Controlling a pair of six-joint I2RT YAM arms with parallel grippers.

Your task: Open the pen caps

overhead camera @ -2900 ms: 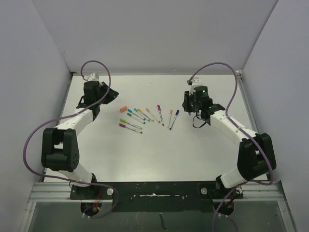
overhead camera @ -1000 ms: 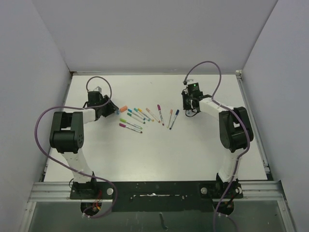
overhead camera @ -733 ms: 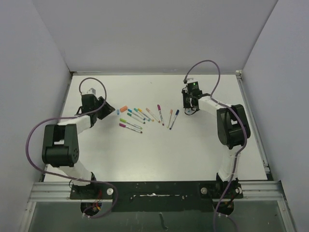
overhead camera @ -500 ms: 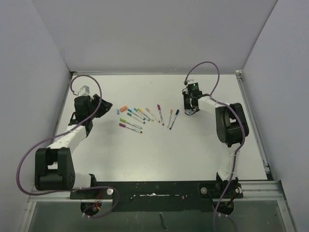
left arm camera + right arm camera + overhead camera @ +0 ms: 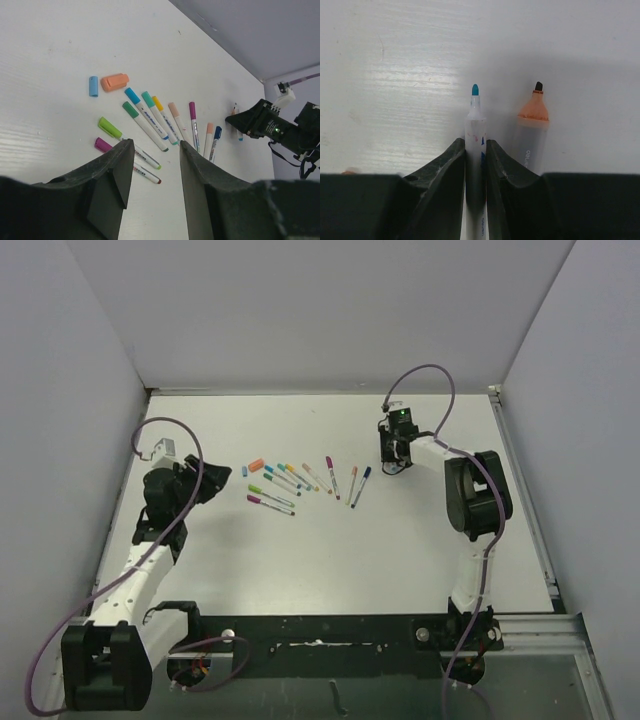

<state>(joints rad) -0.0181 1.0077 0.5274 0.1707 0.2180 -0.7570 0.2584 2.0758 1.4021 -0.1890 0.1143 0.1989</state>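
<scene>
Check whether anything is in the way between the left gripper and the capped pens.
Nothing visible. The left gripper, open, hangs over bare table, and the capped pens lie uncovered just ahead, the magenta cap and lime cap nearest.

Left end effector agape; right seemingly pinching pen.

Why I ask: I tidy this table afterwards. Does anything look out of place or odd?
Two loose caps, a blue cap and an orange cap, lie left of the row of capped pens. Two uncapped pens lie apart at the right: a blue-tipped pen between the jaws of the right gripper and an orange marker beside it.
</scene>
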